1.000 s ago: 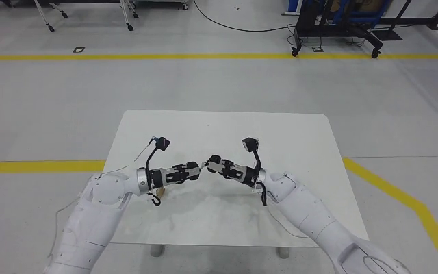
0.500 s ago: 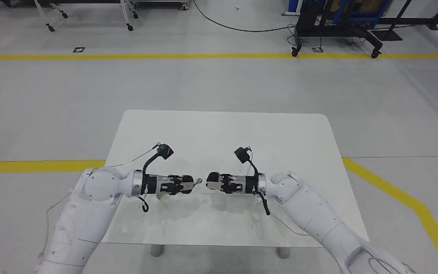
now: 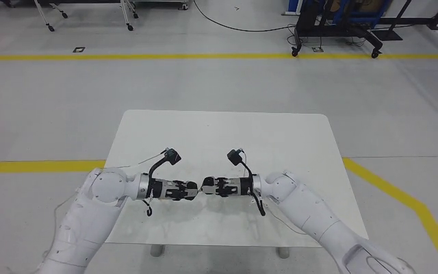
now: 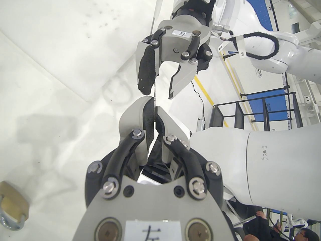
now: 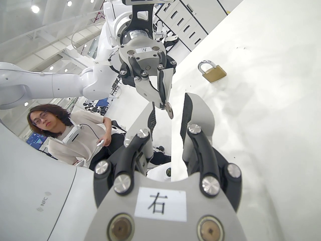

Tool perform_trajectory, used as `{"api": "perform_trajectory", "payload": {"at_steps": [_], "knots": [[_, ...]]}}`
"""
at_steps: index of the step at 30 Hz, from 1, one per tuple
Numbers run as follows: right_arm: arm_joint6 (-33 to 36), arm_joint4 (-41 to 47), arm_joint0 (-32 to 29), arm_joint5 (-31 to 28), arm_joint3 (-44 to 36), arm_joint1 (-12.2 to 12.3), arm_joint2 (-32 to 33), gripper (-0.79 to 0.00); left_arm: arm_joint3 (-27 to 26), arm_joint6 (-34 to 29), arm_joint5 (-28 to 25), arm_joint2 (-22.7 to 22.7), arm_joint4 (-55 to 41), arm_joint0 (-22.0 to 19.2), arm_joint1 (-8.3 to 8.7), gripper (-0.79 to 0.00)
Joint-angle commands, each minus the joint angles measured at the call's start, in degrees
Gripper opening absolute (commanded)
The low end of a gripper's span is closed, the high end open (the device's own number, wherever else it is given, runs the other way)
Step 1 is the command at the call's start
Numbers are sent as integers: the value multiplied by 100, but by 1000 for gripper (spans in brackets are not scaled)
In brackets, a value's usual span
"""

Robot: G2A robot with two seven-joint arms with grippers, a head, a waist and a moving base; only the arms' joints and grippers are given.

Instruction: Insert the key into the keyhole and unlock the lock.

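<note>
The arms are held level over the table (image 3: 287, 137), tools set tip to tip: the key (image 5: 170, 110) is pinched in the closed left tool (image 4: 153, 104), its free end inside the open right tool (image 5: 169, 99), the lock (image 5: 213, 72) lying behind the left tool.

A white table (image 3: 301, 137) stands with one yellow floor line (image 3: 205, 56) running well beyond its far edge, another (image 3: 48, 166) meeting its left side, and a black wheeled frame (image 3: 335, 35) and a black cable (image 3: 236, 30) far past its far right corner.
</note>
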Motion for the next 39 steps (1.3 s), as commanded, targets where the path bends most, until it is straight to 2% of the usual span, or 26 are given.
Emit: {"api": "perform_trajectory", "payload": {"at_steps": [1,4,7,12,13,14,15,20,24,30,35,39], "knots": [[12,24,6,0,14,-3,-10,-576,1,40,3,20,20,-7,9,-785],[45,73,12,-10,31,-7,-29,-646,-6,66,-5,61,46,-12,22,-785],[64,86,25,-5,44,-13,-49,-773,-12,78,-13,104,69,-21,36,-785],[77,116,46,-36,101,-23,-75,-785,-4,232,15,98,143,-31,64,-785],[79,119,49,-55,117,-25,-79,-785,-8,286,40,93,152,-29,68,-751],[79,130,49,-87,133,-26,-82,-785,-14,343,57,84,190,-31,74,-394],[78,152,48,-128,149,-26,-82,-785,-21,395,71,84,193,-27,77,0],[-82,193,24,-384,255,2,26,-785,12,650,98,17,210,-60,100,0],[-258,264,-99,-569,188,95,277,-785,121,901,73,-315,81,-90,158,0],[-577,254,-572,-569,-260,400,1133,-785,299,1157,23,-889,-49,-40,269,0],[-939,-60,-1094,-569,-648,647,1985,-785,318,1297,31,-1164,100,38,339,0],[-1096,-143,-1335,-569,-878,711,2210,-785,395,1806,371,-1321,286,89,358,0]]}}
